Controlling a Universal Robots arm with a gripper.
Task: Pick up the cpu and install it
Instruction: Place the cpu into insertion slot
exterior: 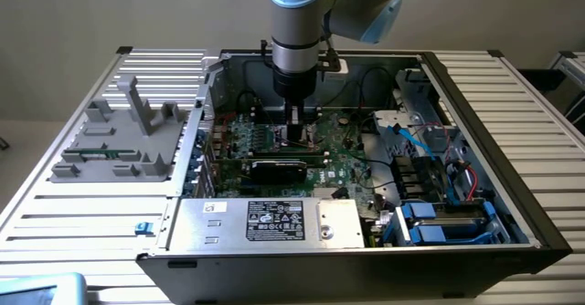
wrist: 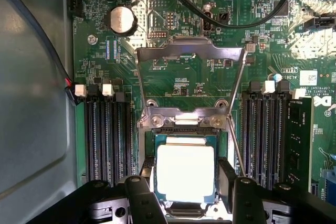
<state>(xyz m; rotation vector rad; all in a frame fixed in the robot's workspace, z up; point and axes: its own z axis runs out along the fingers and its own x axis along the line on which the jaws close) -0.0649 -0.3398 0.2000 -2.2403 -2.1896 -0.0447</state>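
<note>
- In the exterior view, soft, even light falls from above; the slatted table (exterior: 512, 113) shines pale, while the inside of the computer case (exterior: 366, 277) sits darker.
- In the wrist view, the cpu (wrist: 185, 171) lid glares almost white (its surface detail is washed out).
- The motherboard (wrist: 173, 77) is brightly lit, with hot patches near one corner.

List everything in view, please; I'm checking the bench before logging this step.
table: one, silver slatted, under everything
computer case: one, black, open, on the table
fixture: one, grey, on the table, exterior view's left
power supply: one, silver, inside the case, nearest the exterior camera
motherboard: one, green, inside the case
socket frame: one, silver, swung open on the motherboard
memory sticks: two, green, one upright on the motherboard, one in the fixture
cpu: one, silver, in the pincer
arm: one, grey and blue, reaching into the case
pincer: one, black, closed on the cpu
</note>
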